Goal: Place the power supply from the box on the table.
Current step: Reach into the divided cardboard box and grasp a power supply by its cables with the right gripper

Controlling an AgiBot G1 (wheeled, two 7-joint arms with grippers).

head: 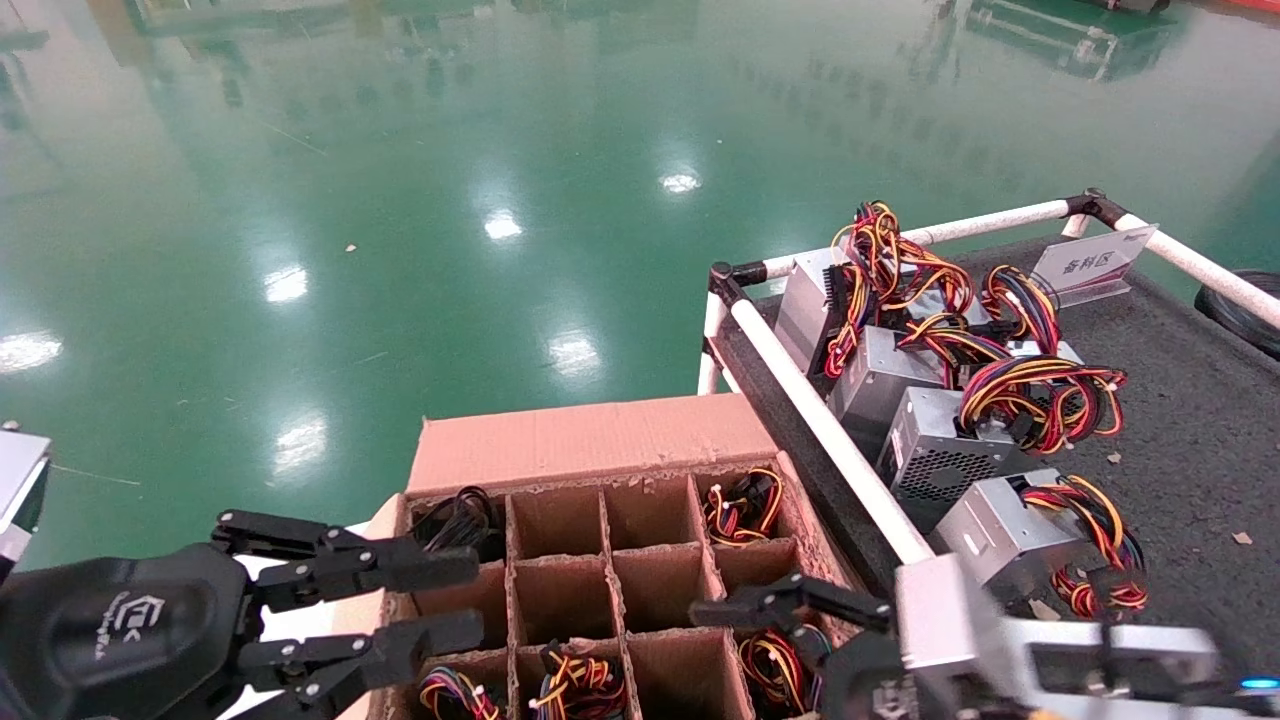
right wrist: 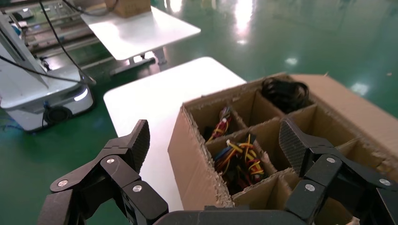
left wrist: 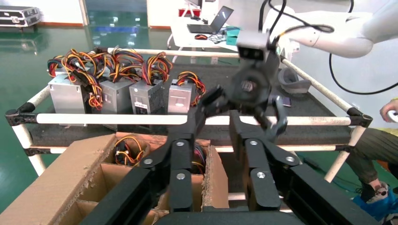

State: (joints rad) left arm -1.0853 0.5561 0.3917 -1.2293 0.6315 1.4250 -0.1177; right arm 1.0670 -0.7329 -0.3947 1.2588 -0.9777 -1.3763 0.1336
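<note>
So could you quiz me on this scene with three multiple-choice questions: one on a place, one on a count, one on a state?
1. Where is the black cable bundle?
A. a far corner cell of the box
B. on the table
C. on the floor

2. How many silver units with multicoloured wires stand in the row nearest the box?
A. two
B. four
C. seven

3. The right claw is:
A. shut on a cable
B. open and empty
C. out of view

Answers: 1 A, it fills the corner cell near the left claw. 2 B, four stand in a row by the rail. 3 B, its fingers are spread above the box.
</note>
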